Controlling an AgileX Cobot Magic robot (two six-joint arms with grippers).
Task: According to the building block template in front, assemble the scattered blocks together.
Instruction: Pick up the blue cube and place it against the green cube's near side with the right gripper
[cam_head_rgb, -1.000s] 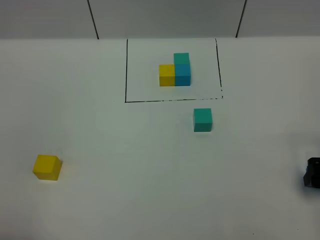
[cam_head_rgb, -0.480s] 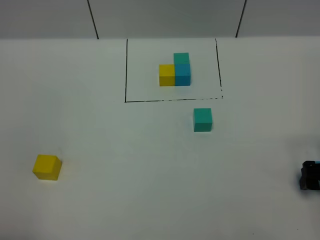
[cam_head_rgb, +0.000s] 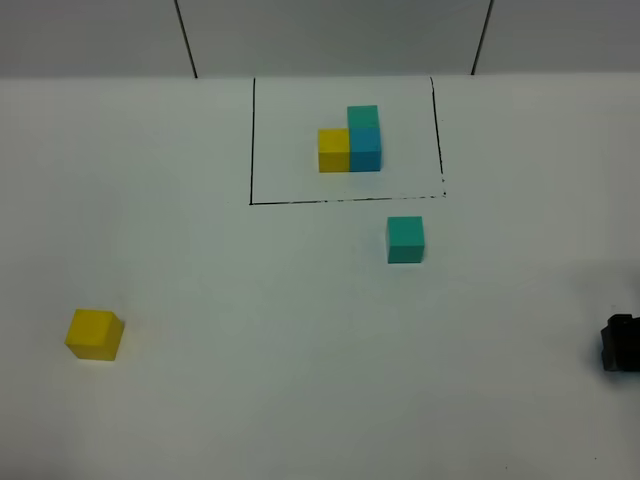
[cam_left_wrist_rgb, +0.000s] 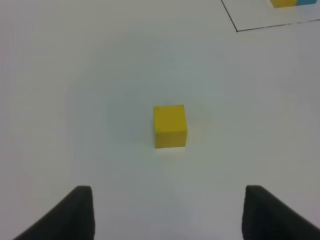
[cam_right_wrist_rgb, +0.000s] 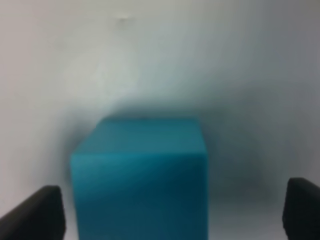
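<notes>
The building block template (cam_head_rgb: 351, 140) is an L-shaped cluster of yellow, blue and teal cubes inside a thin black rectangle at the back. The loose teal cube (cam_head_rgb: 405, 240) sits just in front of that frame. The loose yellow cube (cam_head_rgb: 95, 334) lies at the near left. It shows in the left wrist view (cam_left_wrist_rgb: 170, 126) ahead of my open, empty left gripper (cam_left_wrist_rgb: 170, 215). My right gripper (cam_head_rgb: 622, 344) is at the right edge. In the right wrist view it (cam_right_wrist_rgb: 170, 210) is open with the sky blue cube (cam_right_wrist_rgb: 140, 175) between its fingers (cam_right_wrist_rgb: 35, 215), which stand apart from it.
The white table (cam_head_rgb: 260, 300) stretches between the cubes. The frame's black corner line (cam_left_wrist_rgb: 240, 25) and part of the template (cam_left_wrist_rgb: 287, 3) show far ahead in the left wrist view. Dark seams run up the back wall (cam_head_rgb: 185, 40).
The right gripper shifted slightly at the right edge; a glimpse of blue seen beside it half a second ago is now hidden. The cubes have not moved.
</notes>
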